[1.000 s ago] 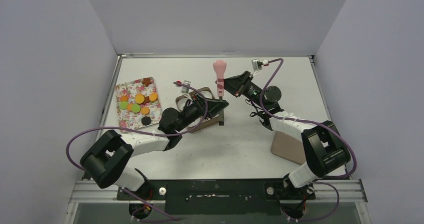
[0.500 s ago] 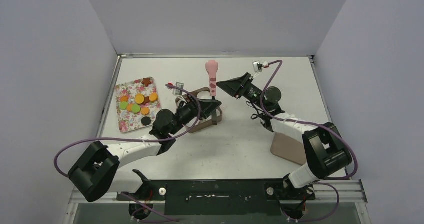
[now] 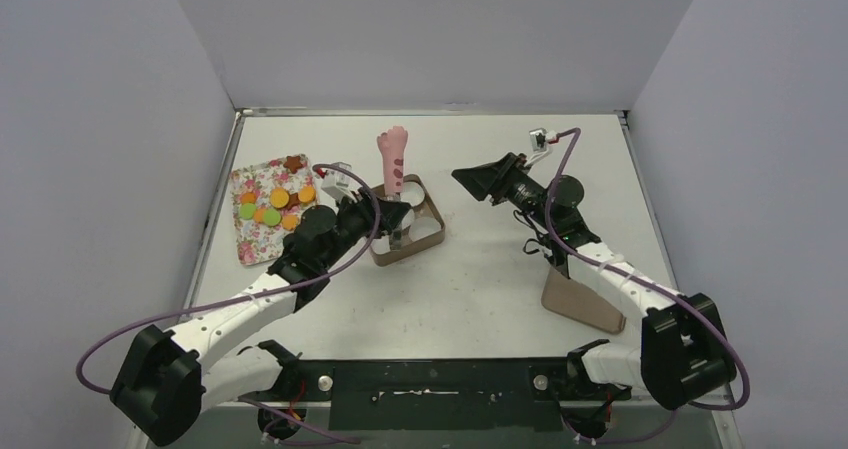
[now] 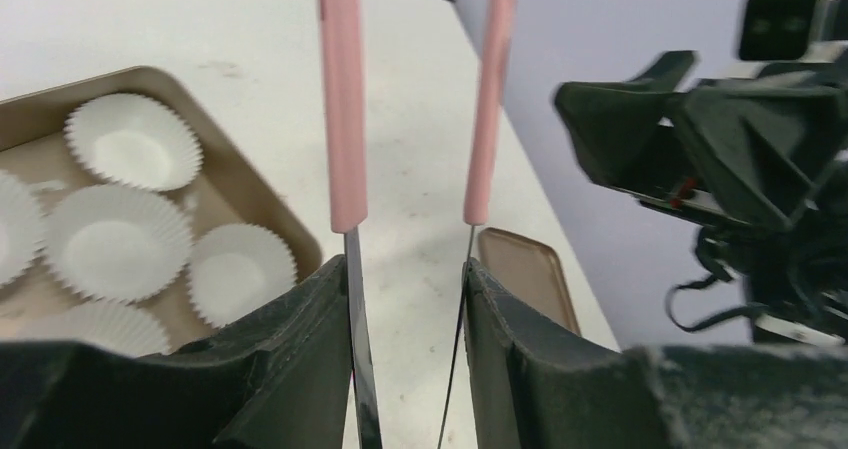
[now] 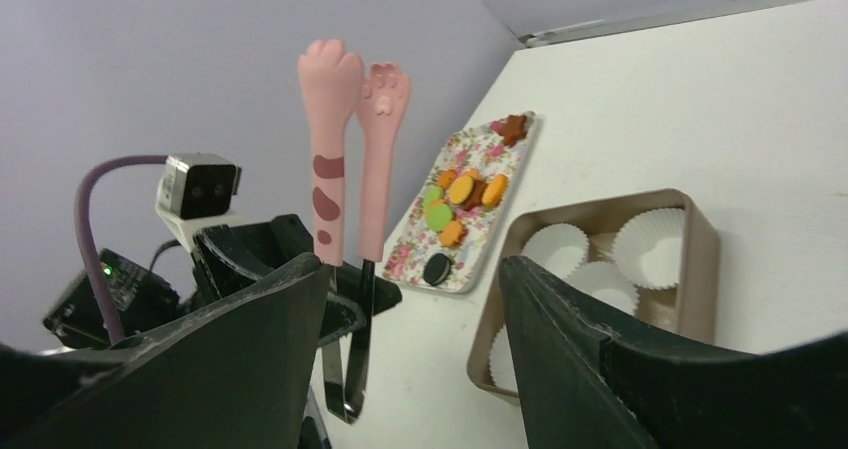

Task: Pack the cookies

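Observation:
The cookies [image 3: 272, 207], orange, green and dark brown, lie on a floral tray [image 3: 245, 254] at the left; the right wrist view shows the cookies [image 5: 455, 194] too. My left gripper [image 3: 385, 219] is shut on the metal end of pink cat-paw tongs [image 3: 392, 159], which stand upright over the brown box [image 3: 432, 231]. In the left wrist view the tongs' two arms [image 4: 343, 119] press against the inner faces of the left gripper [image 4: 410, 289]. My right gripper [image 3: 462, 176] stands open and empty to the right of the tongs [image 5: 330, 149], apart from them.
The brown box [image 5: 700, 239] holds several white paper cups [image 4: 118, 239]. A brown lid [image 3: 580, 299] lies at the near right beside the right arm. The left gripper's body [image 5: 260, 249] shows behind my right gripper's fingers. Grey walls close in three sides.
The right gripper opened, let go of the tongs and drew back to the right. The left arm carried the tongs leftward to above the brown box.

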Controlling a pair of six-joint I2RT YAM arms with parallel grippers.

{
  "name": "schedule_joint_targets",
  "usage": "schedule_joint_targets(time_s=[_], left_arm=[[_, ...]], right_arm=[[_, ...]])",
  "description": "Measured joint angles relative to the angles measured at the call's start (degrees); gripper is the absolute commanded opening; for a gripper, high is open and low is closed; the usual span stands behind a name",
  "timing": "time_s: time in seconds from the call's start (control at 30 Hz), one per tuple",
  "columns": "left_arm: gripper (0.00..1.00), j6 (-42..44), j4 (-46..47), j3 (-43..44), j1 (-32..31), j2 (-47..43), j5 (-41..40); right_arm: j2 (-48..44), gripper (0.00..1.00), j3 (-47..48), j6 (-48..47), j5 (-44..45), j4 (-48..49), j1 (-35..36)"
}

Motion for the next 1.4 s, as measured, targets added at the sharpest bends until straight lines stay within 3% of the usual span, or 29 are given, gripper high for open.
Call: schedule_joint_targets(time_s=[0.27, 0.63, 0.97, 1.4], left_arm=[[0.47, 7.4, -23.6, 7.0, 4.9, -5.0, -3.5], [0.43, 16.0, -49.6, 16.1, 7.3, -9.7, -13.7], [0.39, 19.2, -62.8, 19.6, 8.9, -12.2, -22.9], [0.4, 20.0, -70.9, 20.7, 16.4, -9.3, -23.9]], right_arm=[[-11.4, 0.68, 0.5, -15.3, 8.1, -21.1, 0.0], [-24.8, 0.72, 5.3, -30.8, 21.0, -46.2, -0.1], [-34.5, 0.77, 11.4, -39.8, 32.7, -61.3, -0.1], [-40.9, 1.0, 14.0, -47.7, 50.5, -74.4, -0.1]])
